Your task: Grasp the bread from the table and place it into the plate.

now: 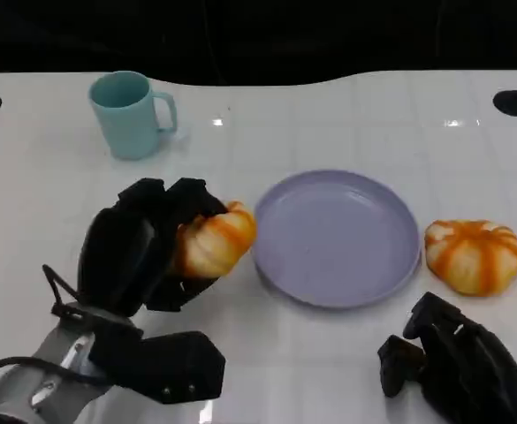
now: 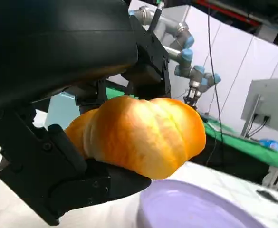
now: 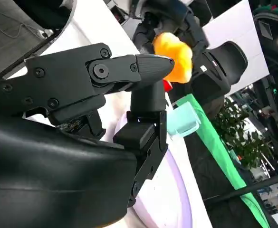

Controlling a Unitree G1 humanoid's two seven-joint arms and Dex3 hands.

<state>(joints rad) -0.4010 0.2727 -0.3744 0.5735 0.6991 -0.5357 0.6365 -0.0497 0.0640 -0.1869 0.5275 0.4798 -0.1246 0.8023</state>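
Two bread rolls are showing here, and you're holding one of them: your left hand is gripping the bread with fingers wrapped over its top and back and the thumb side underneath, so it's sitting wedged in the grasp, not resting on the counter. In the left wrist view the bread is hanging above the near rim of the plate, lifted clear. From the head view it's sitting just beside the plate, at the plate's left edge, not yet over the middle. That reads as mid-carry: picked up, being brought across, release not done.

You're keeping the right hand low near the front of the counter, holding nothing; fingers are looking loosely curled, and I'm calling it closed. The second roll is lying on the counter just right of the plate, untouched. The blue mug is standing upright well behind, out of the way.

Next you're likely needing to shift a bit further right before letting go, or the bread may be catching the rim.
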